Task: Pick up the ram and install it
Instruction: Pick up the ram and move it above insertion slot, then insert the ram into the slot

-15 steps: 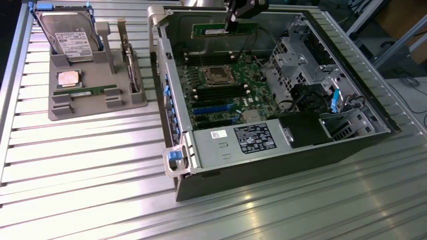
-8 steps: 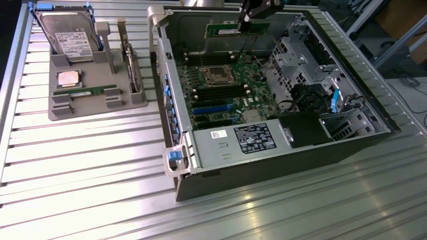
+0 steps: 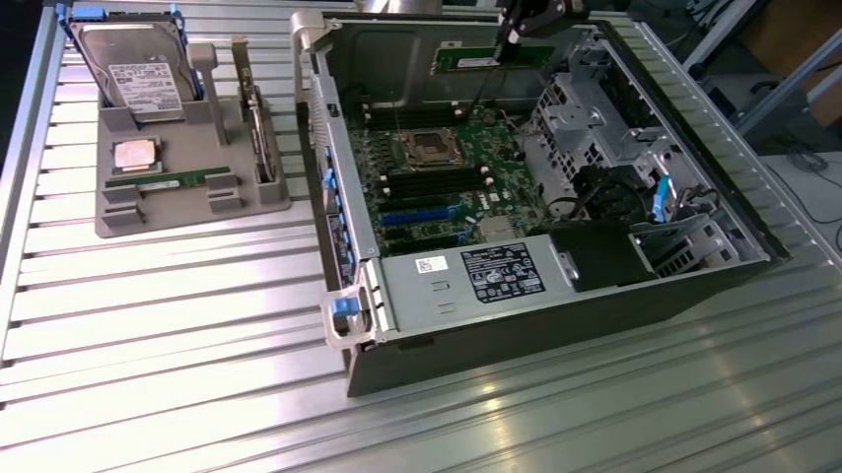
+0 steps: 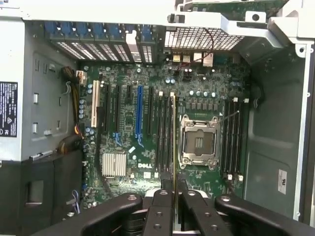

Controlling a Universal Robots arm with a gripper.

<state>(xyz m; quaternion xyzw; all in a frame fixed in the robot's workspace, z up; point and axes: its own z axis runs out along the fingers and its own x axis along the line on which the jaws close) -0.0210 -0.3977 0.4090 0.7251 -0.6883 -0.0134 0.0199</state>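
The ram (image 3: 484,61) is a narrow green stick hanging level above the far side of the open computer case (image 3: 526,325). My gripper (image 3: 516,41) comes down from above and is shut on it. In the wrist view the ram (image 4: 173,147) shows edge-on as a thin line between my black fingers (image 4: 161,211), with the gripper (image 4: 174,209) above the motherboard (image 4: 128,147). The stick's edge lines up over the long black memory slots (image 4: 165,132) beside the processor socket (image 4: 199,142). More slots (image 4: 232,137) lie on the socket's other side.
At the exterior view's left a grey holder tray (image 3: 184,212) carries a hard drive (image 3: 132,69), a square silver processor chip (image 3: 137,154), another green stick (image 3: 165,182) and an upright expansion card (image 3: 259,128). The power supply (image 3: 474,276) and drive cage (image 3: 586,118) crowd the case.
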